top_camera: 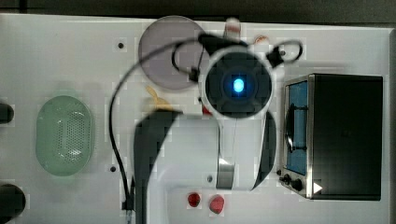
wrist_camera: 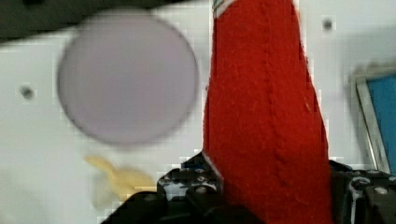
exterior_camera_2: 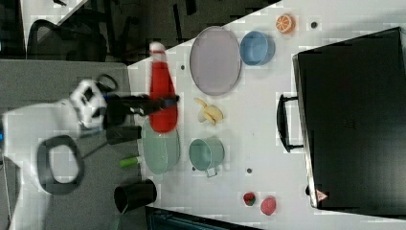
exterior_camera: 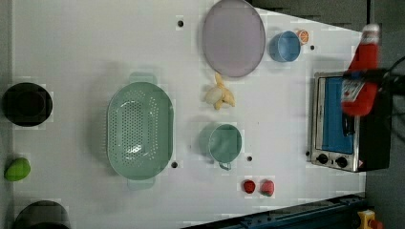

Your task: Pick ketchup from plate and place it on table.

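My gripper is shut on the ketchup, a red bottle with a white cap, and holds it in the air well above the table. In the left view the ketchup hangs in front of the oven, with the gripper clamped across its label. The wrist view has the ketchup rising between the jaws, and the pale lilac plate lies bare beside it. The plate sits at the table's far edge with nothing on it. From the top view I see the plate and the ketchup's cap.
A toaster oven stands at the left view's right. A blue bowl and an orange slice lie by the plate. A banana, green cup, green basket and two red fruits occupy the middle.
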Robot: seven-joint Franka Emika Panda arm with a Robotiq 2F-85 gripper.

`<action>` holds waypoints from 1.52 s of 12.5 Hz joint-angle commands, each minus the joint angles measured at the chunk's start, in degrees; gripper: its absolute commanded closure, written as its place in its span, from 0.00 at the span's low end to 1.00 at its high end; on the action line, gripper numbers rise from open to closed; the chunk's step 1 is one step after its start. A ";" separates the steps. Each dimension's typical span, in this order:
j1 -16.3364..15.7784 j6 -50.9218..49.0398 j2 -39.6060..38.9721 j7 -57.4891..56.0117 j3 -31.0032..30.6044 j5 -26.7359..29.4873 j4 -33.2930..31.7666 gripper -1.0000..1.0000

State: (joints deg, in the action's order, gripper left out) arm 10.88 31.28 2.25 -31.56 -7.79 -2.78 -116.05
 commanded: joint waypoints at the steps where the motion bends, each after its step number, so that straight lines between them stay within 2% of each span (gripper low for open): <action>1: 0.05 2.93 -3.01 -1.74 0.97 0.26 -8.01 0.41; 6: 0.03 15.60 -5.45 -1.70 1.22 0.54 -18.81 0.41; 10: 0.02 20.05 -12.72 -1.67 1.16 0.54 -20.16 0.41; 11: 0.03 21.34 -14.39 -1.67 1.06 0.54 -20.15 0.39; 14: 0.02 24.82 -16.29 -1.67 0.70 0.54 -20.07 0.07; 15: 0.01 24.66 -15.52 -1.63 0.63 0.54 -19.89 0.00; 19: -0.05 22.79 -8.00 1.28 0.52 0.54 -18.62 0.00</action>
State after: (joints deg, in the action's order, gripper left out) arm 10.40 54.47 -10.13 -31.25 -7.17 -2.80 -137.08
